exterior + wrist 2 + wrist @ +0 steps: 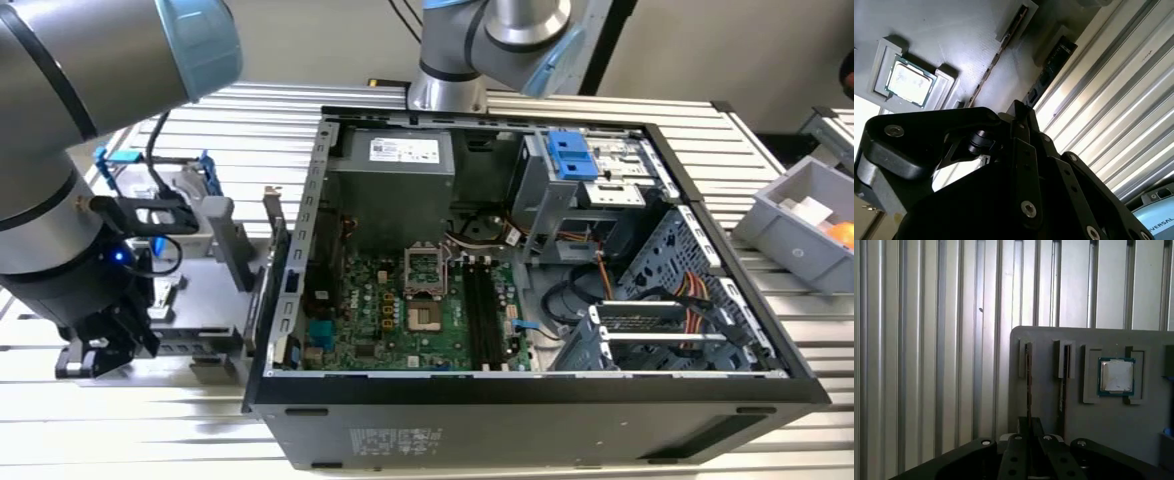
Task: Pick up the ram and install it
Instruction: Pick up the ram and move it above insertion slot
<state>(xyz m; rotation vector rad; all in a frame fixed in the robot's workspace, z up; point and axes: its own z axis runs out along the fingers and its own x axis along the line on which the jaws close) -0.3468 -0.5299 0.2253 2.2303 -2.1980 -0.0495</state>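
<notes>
Nearest the lens is the claw point(1029, 424), its black linkage drawn in and its jaws narrowed to about a board's thickness. The ram point(1028, 371) runs straight out ahead of it, standing on edge in a slot of the grey holder point(1134, 440). Its top edge appears pinched between the jaws, and it has not left the slot. A second stick point(1061, 390) stands in the next slot, just beside the claw's line, with the chip point(1116, 376) in a square pocket beyond. The holder rests on the ribbed surface point(914, 340), and the case point(534, 390) is well apart from the claw.

I judge the ram light and stiff but thin and fragile. A twist could crack it, and it may bind if drawn askew. The sound hold is on the long top edge near mid-length, gripped across the flat faces and clear of the contacts.

The linkage hides the contact itself and the ram's near half. Its faces and lower edge sit down in the slot. In the exterior view the arm covers part of the holder.
</notes>
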